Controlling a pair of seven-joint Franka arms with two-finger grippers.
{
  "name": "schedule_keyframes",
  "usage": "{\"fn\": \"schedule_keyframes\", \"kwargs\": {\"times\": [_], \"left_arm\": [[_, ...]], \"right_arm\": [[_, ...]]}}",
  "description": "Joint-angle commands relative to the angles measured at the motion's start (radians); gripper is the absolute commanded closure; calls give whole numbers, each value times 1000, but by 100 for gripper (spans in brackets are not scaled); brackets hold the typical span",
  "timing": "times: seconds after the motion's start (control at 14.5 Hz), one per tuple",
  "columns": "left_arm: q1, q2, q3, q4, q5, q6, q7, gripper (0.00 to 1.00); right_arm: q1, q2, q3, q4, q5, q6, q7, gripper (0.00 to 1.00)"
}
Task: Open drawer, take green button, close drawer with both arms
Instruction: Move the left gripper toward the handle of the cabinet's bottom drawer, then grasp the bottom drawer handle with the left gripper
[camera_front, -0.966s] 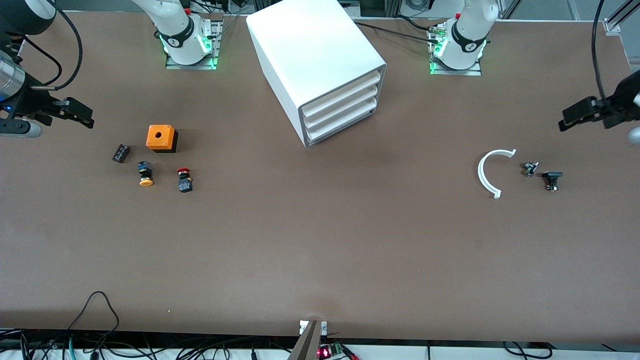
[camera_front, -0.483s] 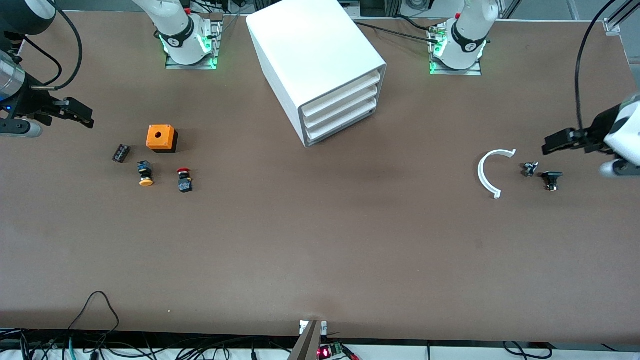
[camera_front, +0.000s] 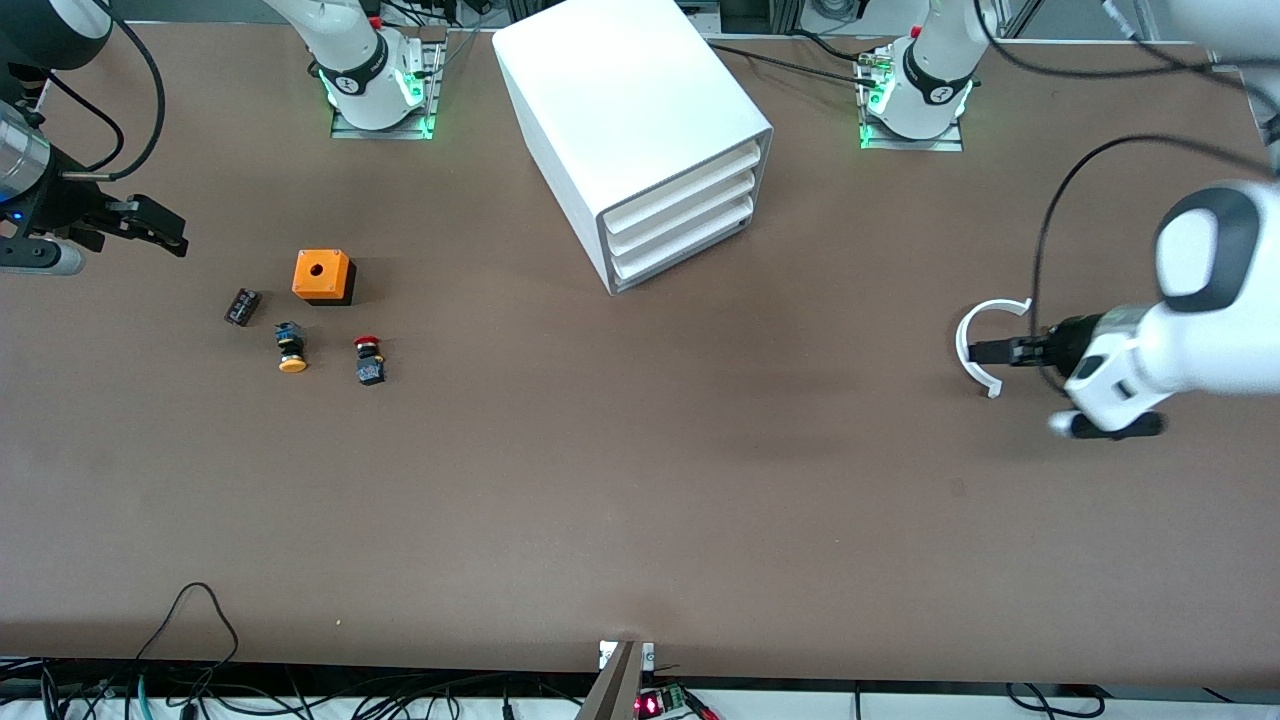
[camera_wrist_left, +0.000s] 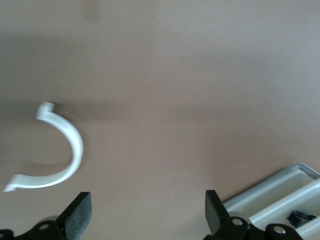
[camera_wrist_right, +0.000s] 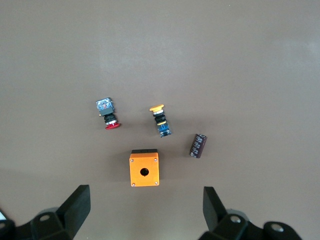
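Note:
The white cabinet (camera_front: 630, 100) stands between the two arm bases, with all three drawers pushed in. The drawer (camera_front: 685, 250) is the lowest one. The button is hidden. In the left wrist view a small dark thing (camera_wrist_left: 300, 216) shows inside the cabinet (camera_wrist_left: 270, 197); I cannot tell what it is. My left gripper (camera_front: 985, 352) (camera_wrist_left: 146, 200) hangs open over a white curved piece (camera_front: 965, 340) (camera_wrist_left: 65, 150), holding nothing. My right gripper (camera_front: 160, 228) (camera_wrist_right: 145, 192) waits open and empty, up over the right arm's end of the table.
Toward the right arm's end lie an orange box (camera_front: 323, 276) (camera_wrist_right: 144, 168), a dark cylinder (camera_front: 241, 306) (camera_wrist_right: 198, 145), a yellow-capped button (camera_front: 291, 348) (camera_wrist_right: 161, 121) and a red-capped button (camera_front: 369, 361) (camera_wrist_right: 107, 115). Cables trail along the table's near edge (camera_front: 640, 665).
The left arm has swung in from its end of the table, and its gripper now sits over the white curved piece, covering two small black parts. The right arm has not moved.

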Motion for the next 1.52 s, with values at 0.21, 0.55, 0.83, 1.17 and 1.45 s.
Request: {"fn": "schedule_keyframes", "kwargs": {"times": [0.21, 0.55, 0.83, 1.17, 1.45], "left_arm": [[-51, 161, -7, -58, -280, 3, 88, 0], [-112, 286, -10, -247, -667, 6, 396, 0], [-177, 307, -96, -347, -732, 33, 588, 0], [-177, 301, -159, -415, -752, 37, 654, 0], [-178, 301, -228, -466, -795, 131, 657, 1]], "right_arm": [[5, -7, -6, -7, 17, -5, -17, 0], [7, -10, 3, -7, 88, -19, -21, 0], [13, -12, 8, -7, 98, -62, -16, 0], [16, -1, 8, -8, 147, -48, -4, 0], [56, 8, 8, -8, 147, -57, -4, 0]]}}
